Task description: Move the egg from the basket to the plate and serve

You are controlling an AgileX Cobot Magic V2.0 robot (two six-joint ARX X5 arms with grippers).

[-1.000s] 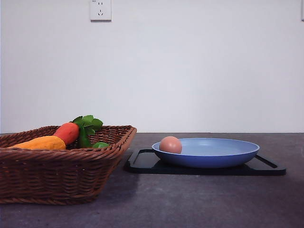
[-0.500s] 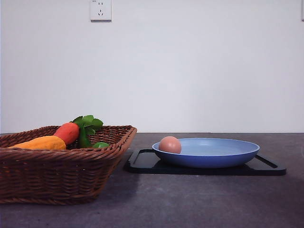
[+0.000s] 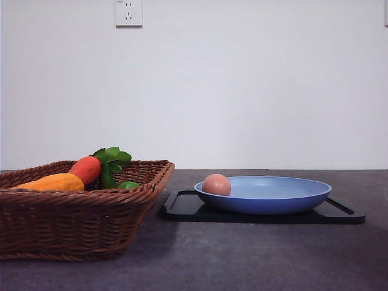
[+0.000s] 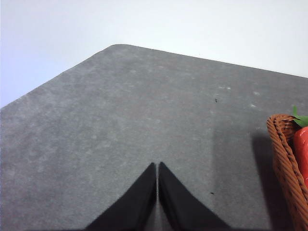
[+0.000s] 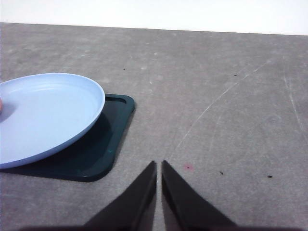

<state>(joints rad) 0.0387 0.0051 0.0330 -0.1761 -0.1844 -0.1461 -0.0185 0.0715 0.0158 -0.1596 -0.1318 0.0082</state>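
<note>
Left gripper [image 4: 157,166]: two matte black fingers [image 4: 137,202], flat-faced and wedge-shaped, wide at the base and tapering to sharp tips. Inner edges run straight and nearly parallel with a thin pale seam between them. No screws, cables, labels or markings visible on the exposed surfaces. Right gripper [image 5: 159,164]: same build, matte black tapered fingers [image 5: 187,204], plain faces, pointed tips, same narrow seam down the middle. Surfaces look smooth and uniform, no visible wear. Bases of both pairs are cut off by the frame edge.
</note>
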